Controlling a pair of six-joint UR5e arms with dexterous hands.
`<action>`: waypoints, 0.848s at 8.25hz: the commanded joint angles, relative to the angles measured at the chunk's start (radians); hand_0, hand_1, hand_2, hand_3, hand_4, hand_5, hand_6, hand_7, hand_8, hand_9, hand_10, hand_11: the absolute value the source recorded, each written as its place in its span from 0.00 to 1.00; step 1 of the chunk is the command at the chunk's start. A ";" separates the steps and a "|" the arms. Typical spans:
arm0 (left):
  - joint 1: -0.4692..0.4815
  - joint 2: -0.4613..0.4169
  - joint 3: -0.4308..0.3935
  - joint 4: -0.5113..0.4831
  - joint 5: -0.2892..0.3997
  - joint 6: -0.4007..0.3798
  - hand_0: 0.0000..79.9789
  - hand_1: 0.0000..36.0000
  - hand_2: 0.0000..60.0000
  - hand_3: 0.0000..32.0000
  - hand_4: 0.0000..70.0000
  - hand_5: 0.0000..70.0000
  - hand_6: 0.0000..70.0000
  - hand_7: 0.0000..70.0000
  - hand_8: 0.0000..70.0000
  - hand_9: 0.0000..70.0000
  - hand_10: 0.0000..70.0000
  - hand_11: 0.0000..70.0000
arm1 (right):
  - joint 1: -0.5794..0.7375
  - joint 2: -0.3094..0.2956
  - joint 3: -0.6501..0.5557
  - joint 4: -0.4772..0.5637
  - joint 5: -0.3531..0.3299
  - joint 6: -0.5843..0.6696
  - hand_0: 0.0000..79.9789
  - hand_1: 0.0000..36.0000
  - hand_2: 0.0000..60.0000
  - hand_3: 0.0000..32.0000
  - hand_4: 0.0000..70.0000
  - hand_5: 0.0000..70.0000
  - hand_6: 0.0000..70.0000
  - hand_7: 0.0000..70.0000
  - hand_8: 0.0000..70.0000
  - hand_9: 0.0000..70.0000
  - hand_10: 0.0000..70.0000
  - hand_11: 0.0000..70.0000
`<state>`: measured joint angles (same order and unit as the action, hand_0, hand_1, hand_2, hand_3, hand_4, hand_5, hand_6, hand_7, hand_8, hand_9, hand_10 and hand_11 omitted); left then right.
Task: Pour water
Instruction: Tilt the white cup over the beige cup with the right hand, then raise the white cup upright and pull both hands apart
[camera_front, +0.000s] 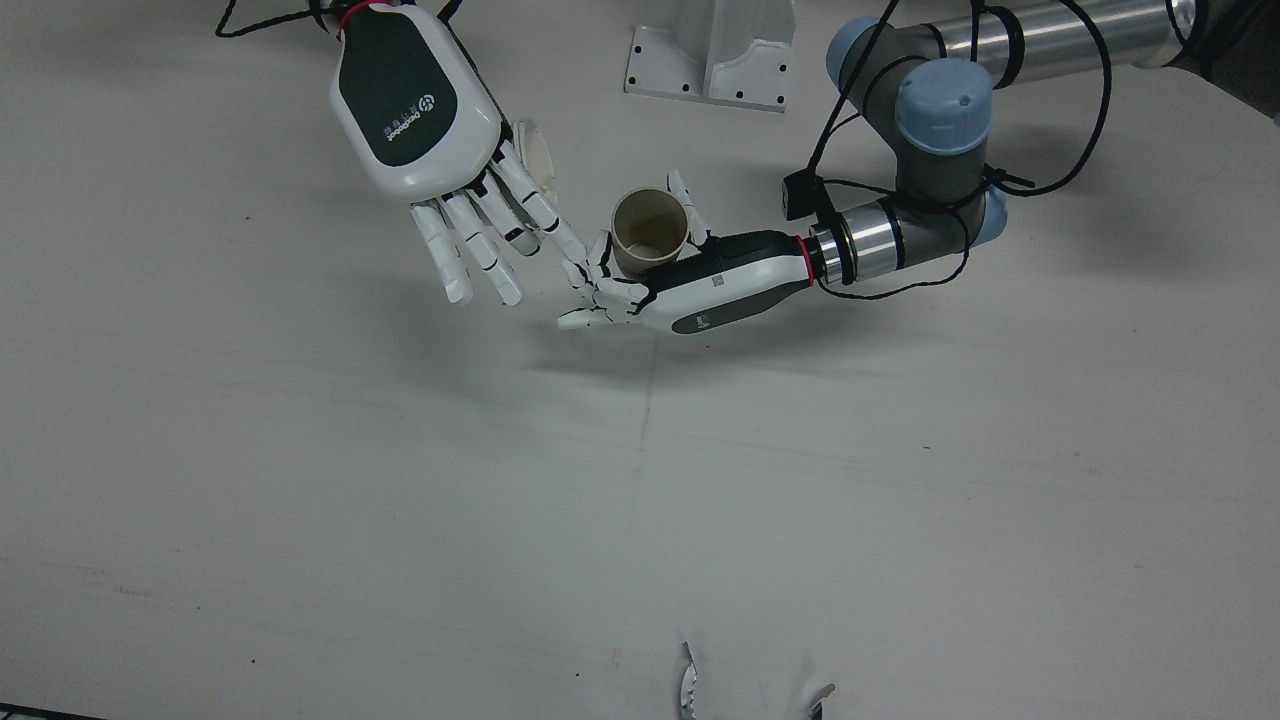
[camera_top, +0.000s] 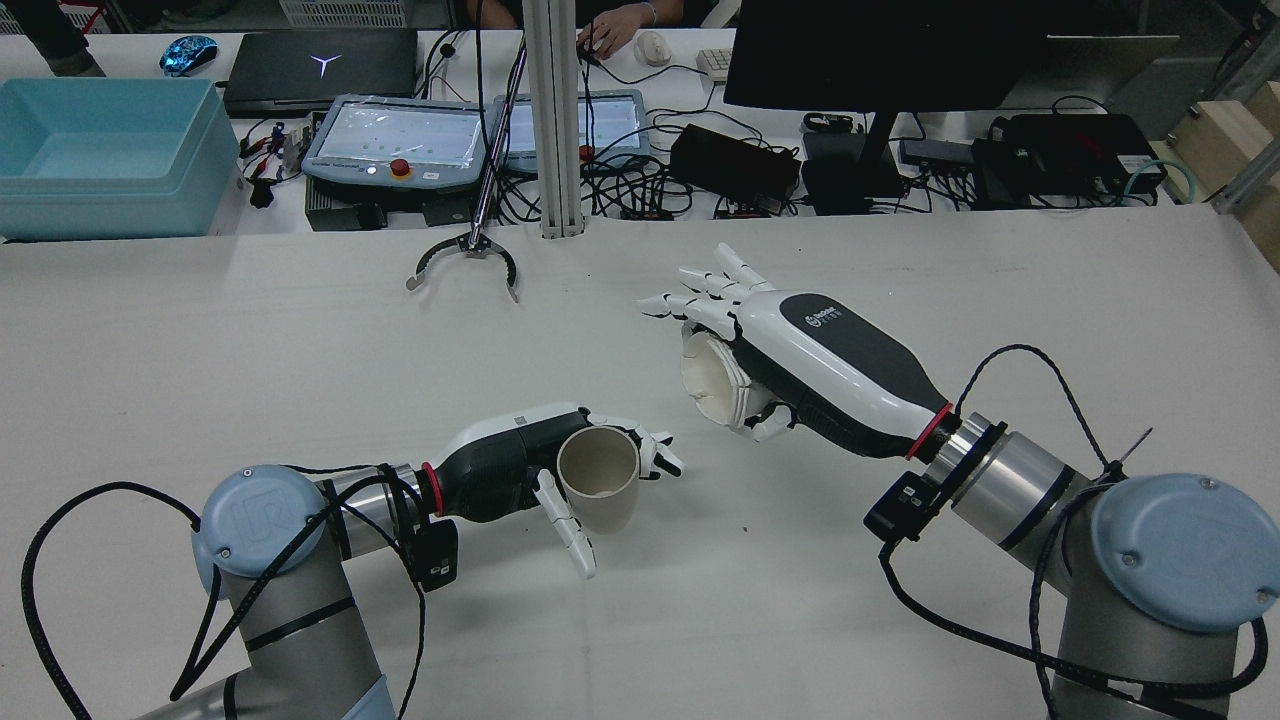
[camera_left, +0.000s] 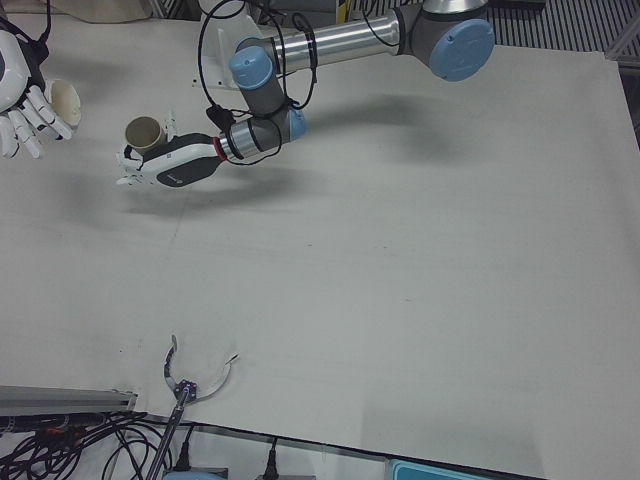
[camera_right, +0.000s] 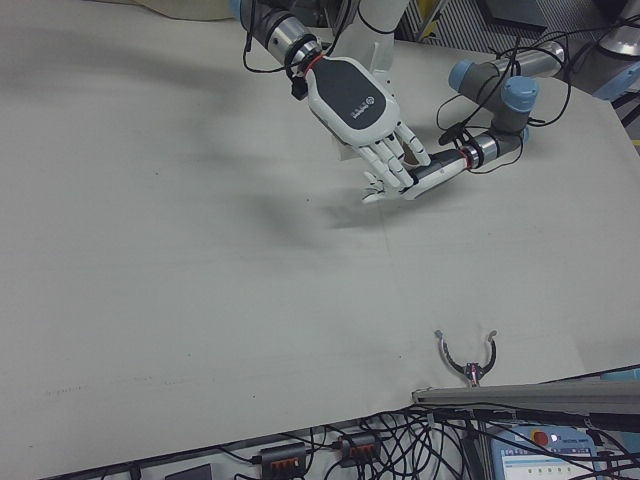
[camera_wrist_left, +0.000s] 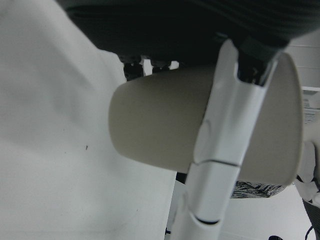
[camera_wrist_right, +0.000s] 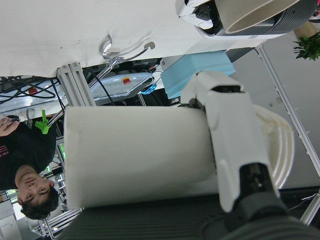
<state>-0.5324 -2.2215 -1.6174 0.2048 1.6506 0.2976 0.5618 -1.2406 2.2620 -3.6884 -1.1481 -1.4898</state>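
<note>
Paper is what the white cup seems to be made of, so it should be light, thin-walled and easy to crush, while the tan one looks like rigid plastic; any water inside cannot be seen. The left hand (camera_top: 520, 465) wraps the tan cup (camera_top: 599, 478) at mid-wall, one finger (camera_wrist_left: 225, 150) across its side, and keeps it upright with the mouth open upward. The right hand (camera_top: 800, 355) has the white cup (camera_top: 708, 375) tucked under its palm, tipped well over with its mouth toward the tan cup; a thumb (camera_wrist_right: 235, 145) presses its wall while the other fingers splay out past the rim. The two cups sit near each other, apart. A mid-wall grip with gentle pressure suits the paper one, since squeezing at the rim would likely buckle it.
</note>
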 joint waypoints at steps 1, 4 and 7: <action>0.000 -0.003 0.002 0.001 0.000 0.002 1.00 0.64 0.00 0.00 1.00 1.00 0.45 0.34 0.17 0.07 0.17 0.27 | 0.001 0.009 -0.001 -0.004 0.007 -0.001 1.00 1.00 0.70 0.12 0.01 0.22 0.48 0.57 0.13 0.14 0.00 0.00; -0.073 0.026 -0.005 0.002 0.006 -0.015 1.00 0.64 0.00 0.00 1.00 1.00 0.45 0.34 0.16 0.07 0.17 0.26 | 0.046 0.003 0.008 0.049 0.178 0.147 0.88 1.00 0.67 0.11 0.00 0.21 0.45 0.57 0.14 0.17 0.00 0.00; -0.338 0.199 -0.016 -0.041 0.029 -0.052 1.00 0.60 0.00 0.00 1.00 1.00 0.42 0.32 0.16 0.07 0.16 0.25 | 0.199 -0.052 0.002 0.057 0.206 0.352 0.78 0.98 0.64 0.09 0.00 0.20 0.42 0.57 0.16 0.19 0.00 0.00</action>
<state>-0.6857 -2.1329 -1.6268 0.1905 1.6602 0.2609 0.6543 -1.2492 2.2668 -3.6383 -0.9658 -1.2986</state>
